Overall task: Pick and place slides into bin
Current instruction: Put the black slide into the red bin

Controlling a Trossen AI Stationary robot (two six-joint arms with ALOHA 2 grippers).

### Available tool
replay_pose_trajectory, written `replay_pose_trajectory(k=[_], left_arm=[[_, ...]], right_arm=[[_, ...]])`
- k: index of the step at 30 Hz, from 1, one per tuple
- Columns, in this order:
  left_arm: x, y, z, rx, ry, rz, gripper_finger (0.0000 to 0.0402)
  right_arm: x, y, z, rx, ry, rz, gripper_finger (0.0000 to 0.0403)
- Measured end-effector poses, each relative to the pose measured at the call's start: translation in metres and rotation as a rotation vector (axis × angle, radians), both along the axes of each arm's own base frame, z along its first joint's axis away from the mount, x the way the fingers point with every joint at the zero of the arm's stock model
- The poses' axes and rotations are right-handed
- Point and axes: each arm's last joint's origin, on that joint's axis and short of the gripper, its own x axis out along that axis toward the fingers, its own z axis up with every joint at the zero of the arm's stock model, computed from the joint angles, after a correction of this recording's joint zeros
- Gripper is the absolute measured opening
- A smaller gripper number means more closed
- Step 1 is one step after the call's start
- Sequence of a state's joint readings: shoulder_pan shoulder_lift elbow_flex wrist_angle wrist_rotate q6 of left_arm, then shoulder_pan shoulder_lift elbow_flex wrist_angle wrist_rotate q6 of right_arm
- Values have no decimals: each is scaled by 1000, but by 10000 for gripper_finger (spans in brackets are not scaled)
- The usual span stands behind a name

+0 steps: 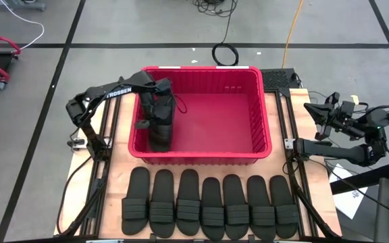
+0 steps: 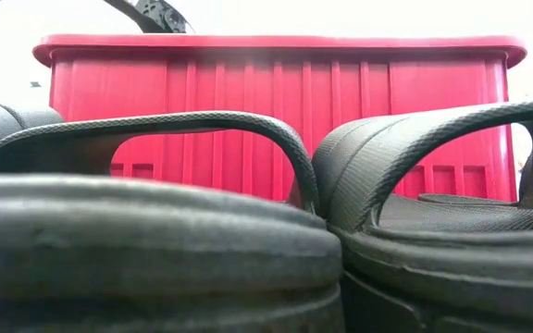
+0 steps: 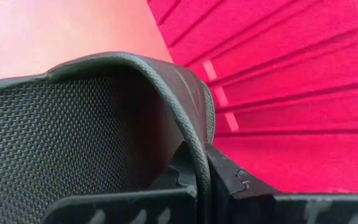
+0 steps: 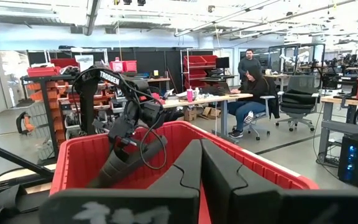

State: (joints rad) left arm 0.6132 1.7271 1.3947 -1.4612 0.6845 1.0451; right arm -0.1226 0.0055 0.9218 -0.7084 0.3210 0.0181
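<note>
Pinched in the left gripper [image 1: 159, 132], one slide [image 3: 73, 137] hangs inside the bin [image 1: 201, 156].

Even, bright overhead light – ceiling strips in the room behind the right gripper [image 4: 200, 177]. The bin [image 1: 265, 118] floor shows only soft shadow beneath the left gripper [image 3: 201, 186]. In the low view the nearest slides [image 2: 155, 250] are blurred – white glare above the rim.
</note>
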Motion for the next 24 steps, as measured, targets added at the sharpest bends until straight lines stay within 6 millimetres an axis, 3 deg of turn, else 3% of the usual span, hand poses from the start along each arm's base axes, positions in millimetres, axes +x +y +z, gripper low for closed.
replay_pose_trajectory(k=[13, 24], left_arm=[[-3, -2, -43, -5, 52, 99, 1], [0, -3, -55, 150, 70, 63, 8]], right_arm=[[0, 0, 0, 20, -9, 3, 0], [0, 0, 0, 20, -10, 4, 0]])
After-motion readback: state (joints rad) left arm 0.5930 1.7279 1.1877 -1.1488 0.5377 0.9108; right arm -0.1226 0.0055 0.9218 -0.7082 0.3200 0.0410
